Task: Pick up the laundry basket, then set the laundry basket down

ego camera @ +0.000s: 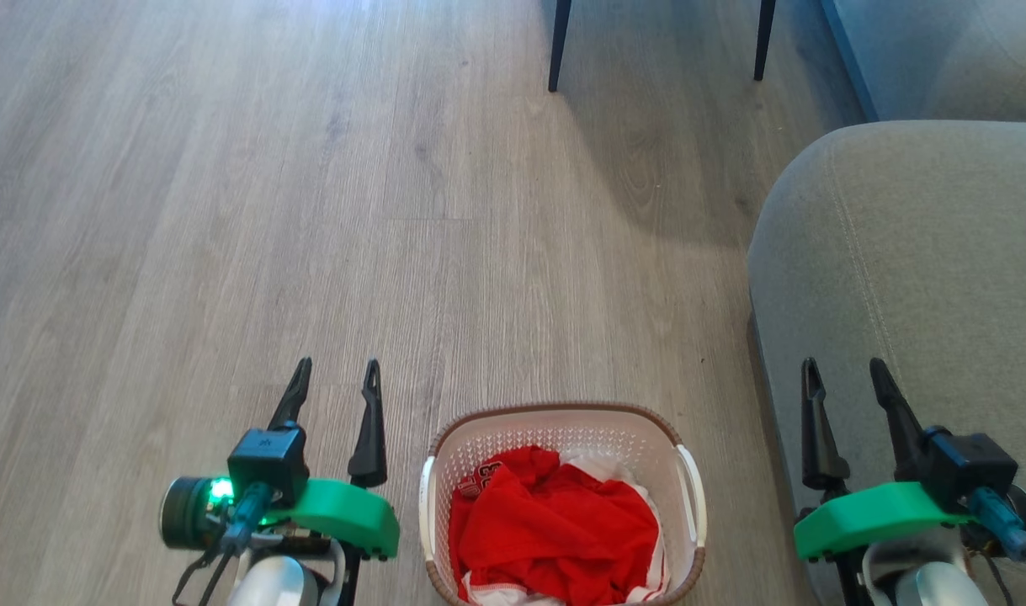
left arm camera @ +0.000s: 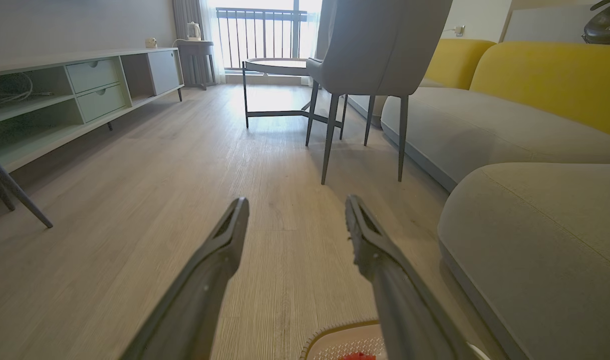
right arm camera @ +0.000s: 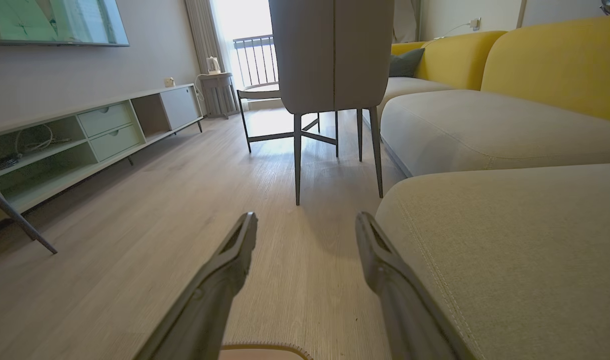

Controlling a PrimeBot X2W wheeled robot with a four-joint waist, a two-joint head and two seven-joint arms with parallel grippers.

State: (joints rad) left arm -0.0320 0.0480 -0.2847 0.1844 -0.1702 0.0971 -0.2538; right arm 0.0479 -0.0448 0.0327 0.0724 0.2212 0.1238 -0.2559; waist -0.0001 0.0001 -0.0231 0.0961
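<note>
The laundry basket (ego camera: 563, 438) sits on the wooden floor at the bottom centre of the head view, white and perforated with a brown rim and white side handles, red-and-white clothes inside. Its rim also shows at the bottom of the left wrist view (left arm camera: 335, 332) and of the right wrist view (right arm camera: 264, 347). My left gripper (ego camera: 337, 370) is open to the left of the basket, apart from it. My right gripper (ego camera: 845, 369) is open to its right, over the edge of the sofa. Nothing is between either pair of fingers.
A grey sofa cushion (ego camera: 908, 269) stands close to the basket's right side. Two dark chair legs (ego camera: 559, 46) are farther ahead; the grey chair (left arm camera: 380, 50) and a small round table (left arm camera: 274, 65) stand beyond. A low TV cabinet (left arm camera: 79, 95) lines the left wall.
</note>
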